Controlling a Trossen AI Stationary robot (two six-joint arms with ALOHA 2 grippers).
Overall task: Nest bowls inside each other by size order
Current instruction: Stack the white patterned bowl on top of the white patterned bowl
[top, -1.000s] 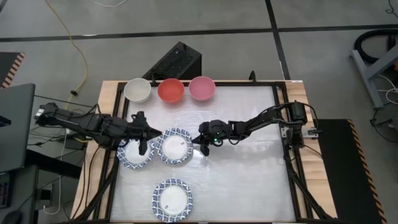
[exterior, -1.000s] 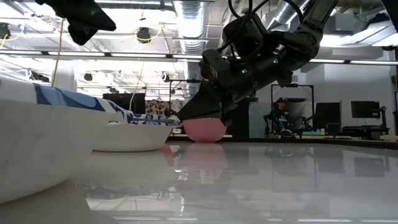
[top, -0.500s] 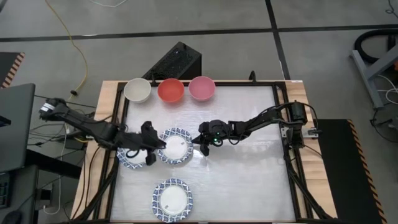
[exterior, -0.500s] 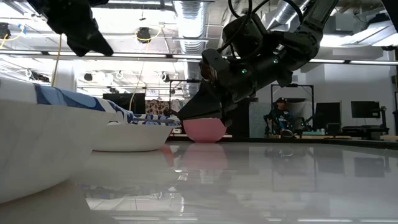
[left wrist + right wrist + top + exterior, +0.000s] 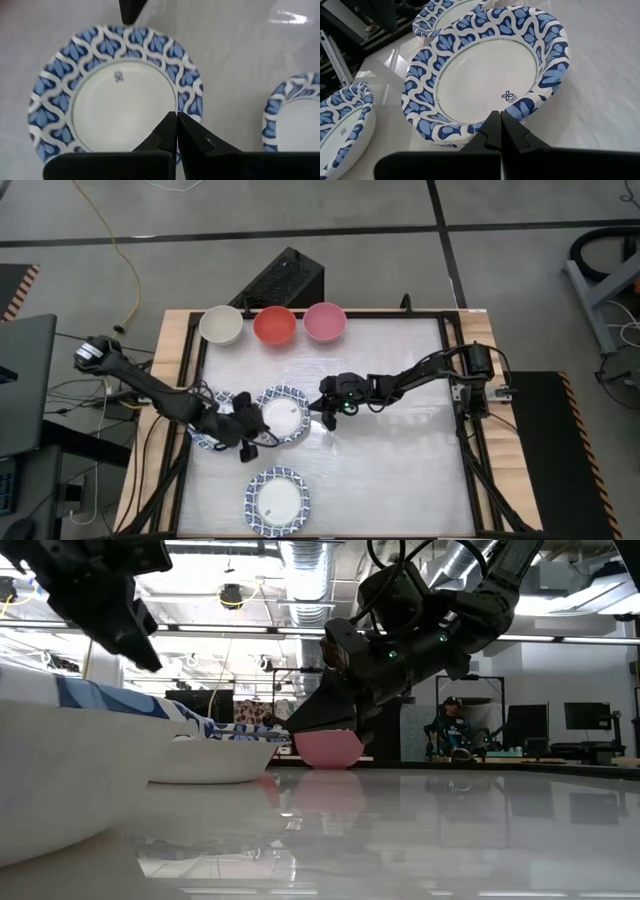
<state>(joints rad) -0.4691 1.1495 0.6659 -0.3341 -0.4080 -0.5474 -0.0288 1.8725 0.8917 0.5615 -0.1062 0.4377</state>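
High view: right tool (image 5: 326, 412), pinched shut and holding nothing, touches the middle patterned bowl's (image 5: 281, 416) rim; left tool (image 5: 247, 442), shut and empty, hangs beside it. Open before gripping the rim.

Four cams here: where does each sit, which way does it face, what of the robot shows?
High: overhead, straight down; both arms, left gripper shut, right gripper shut, flanking the middle blue-and-white patterned bowl.
Low: table height, level across into the room; right gripper before the pink bowl.
Left wrist: looks past its shut fingers down at a patterned bowl.
Right wrist: past its shut fingers at the middle patterned bowl.
Shared: high and right wrist both show that middle bowl.
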